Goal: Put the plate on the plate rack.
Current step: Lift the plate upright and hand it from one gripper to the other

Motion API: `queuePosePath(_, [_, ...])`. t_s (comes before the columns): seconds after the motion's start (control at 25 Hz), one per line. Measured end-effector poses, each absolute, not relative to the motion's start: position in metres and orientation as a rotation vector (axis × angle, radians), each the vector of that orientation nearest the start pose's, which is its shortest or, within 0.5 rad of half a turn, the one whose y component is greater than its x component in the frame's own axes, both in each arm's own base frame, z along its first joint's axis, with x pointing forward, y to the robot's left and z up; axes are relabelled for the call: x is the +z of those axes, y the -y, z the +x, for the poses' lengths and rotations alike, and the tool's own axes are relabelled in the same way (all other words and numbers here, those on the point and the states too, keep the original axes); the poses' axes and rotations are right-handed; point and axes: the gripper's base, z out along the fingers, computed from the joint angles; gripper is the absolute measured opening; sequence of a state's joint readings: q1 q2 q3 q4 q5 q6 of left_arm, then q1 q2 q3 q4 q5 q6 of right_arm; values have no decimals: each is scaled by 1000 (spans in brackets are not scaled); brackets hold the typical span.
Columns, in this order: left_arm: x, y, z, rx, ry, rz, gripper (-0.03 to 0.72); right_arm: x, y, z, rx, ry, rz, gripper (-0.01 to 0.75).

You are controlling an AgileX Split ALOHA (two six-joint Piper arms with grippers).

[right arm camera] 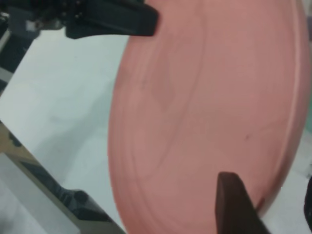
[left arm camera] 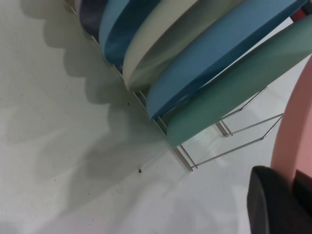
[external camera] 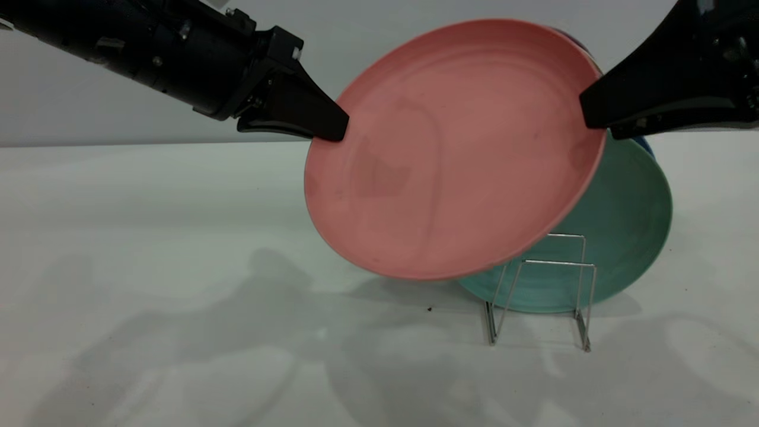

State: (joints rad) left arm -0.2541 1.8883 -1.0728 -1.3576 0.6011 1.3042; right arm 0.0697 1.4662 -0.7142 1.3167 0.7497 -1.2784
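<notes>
The salmon-pink plate [external camera: 456, 148] hangs tilted in the air, its lower edge just above and in front of the wire plate rack [external camera: 560, 263]. My left gripper [external camera: 341, 127] is shut on the plate's left rim. My right gripper [external camera: 587, 115] is half open around the right rim. In the left wrist view the plate's rim [left arm camera: 292, 136] runs between my left gripper's [left arm camera: 295, 183] black fingers [left arm camera: 273, 204], with the plate rack [left arm camera: 229, 152] below. The right wrist view shows the plate's face [right arm camera: 204, 112], one of my right gripper's [right arm camera: 273, 207] fingers [right arm camera: 234, 204] on it, and the left gripper [right arm camera: 141, 22] at the far rim.
A teal-green plate [external camera: 616, 237] leans in the rack right behind the pink one. Behind the teal-green plate [left arm camera: 234, 92] stand a blue plate [left arm camera: 219, 53], a cream plate [left arm camera: 165, 44] and more. Two wire loops at the rack's front stand free. The white table [external camera: 178, 267] stretches left.
</notes>
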Motion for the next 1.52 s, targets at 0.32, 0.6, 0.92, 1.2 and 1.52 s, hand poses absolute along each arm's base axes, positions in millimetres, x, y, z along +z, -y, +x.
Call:
queuePosePath(0.32, [171,148,349,-834,-2348,574,13,216,-77,260,866,-2315,-432,365])
queuePosePath(0.6, [171,167,341,-859,-2335,629,13,212,-80,260,926,-2317,-426,365])
queuePosePath(0.92, [173,171,340,-880,-2320,610,13,190,-84,264,1029,-2383,-442,331])
queuePosePath(1.2, [174,171,340,-878,-2314,615,14,188,-83,266,1002,-2376,-447,152])
queuePosePath(1.52, [174,172,340,-886,-2314,615,62,187,-82,267,972,-2368,-465,152])
